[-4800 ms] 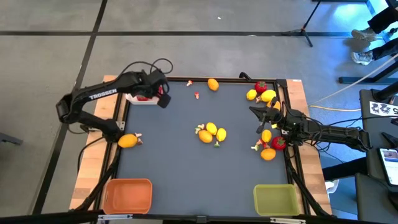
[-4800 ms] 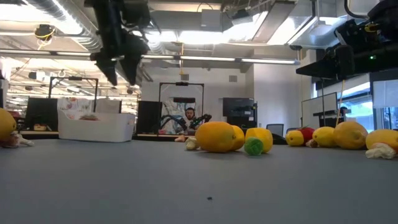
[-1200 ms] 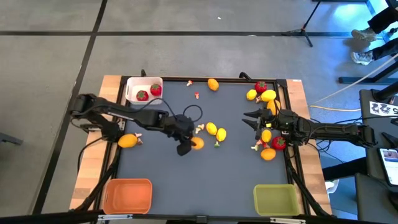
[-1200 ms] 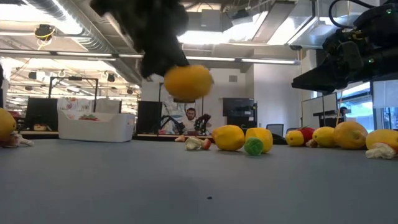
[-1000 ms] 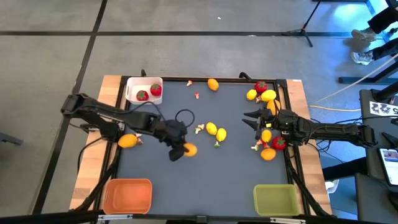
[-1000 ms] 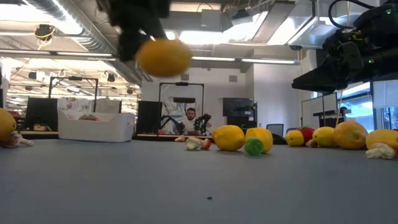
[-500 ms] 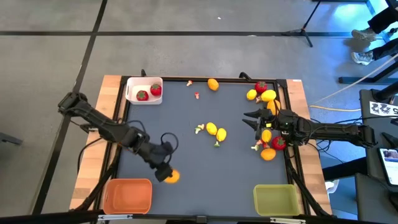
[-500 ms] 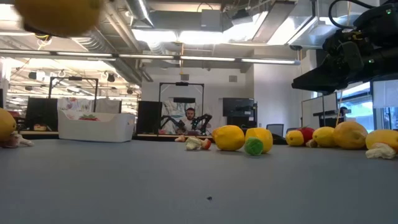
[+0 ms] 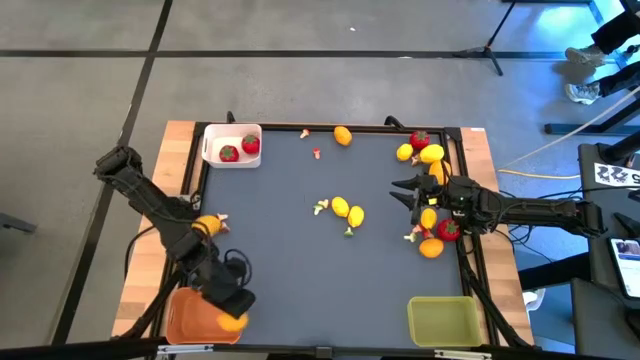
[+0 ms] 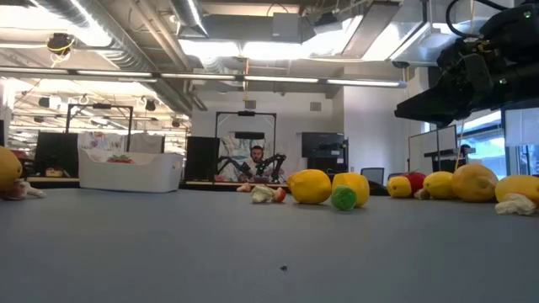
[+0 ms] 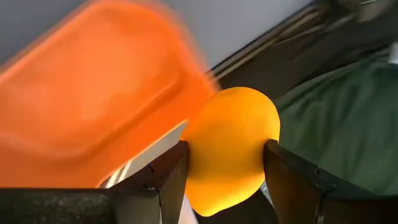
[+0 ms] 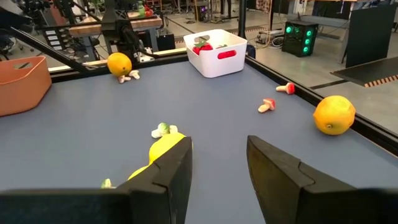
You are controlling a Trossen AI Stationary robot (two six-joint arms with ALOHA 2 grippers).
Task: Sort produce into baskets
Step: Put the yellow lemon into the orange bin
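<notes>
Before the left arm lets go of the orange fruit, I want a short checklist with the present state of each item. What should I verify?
1. Orange fruit held between the left gripper's fingers: ok, the wrist view shows both fingers against it.
2. Left gripper above the orange bin: ok, in the high view it is over the bin's right end, close to the edge.
3. Fruit well inside the bin's rim: cannot tell; the wrist view shows it beside the rim.
4. Bin has room: ok, bare orange floor shows.
5. Right gripper out of the way: ok, it is open and empty at the table's right side, near the lemons.
6. Bin sits flat: cannot tell.
</notes>
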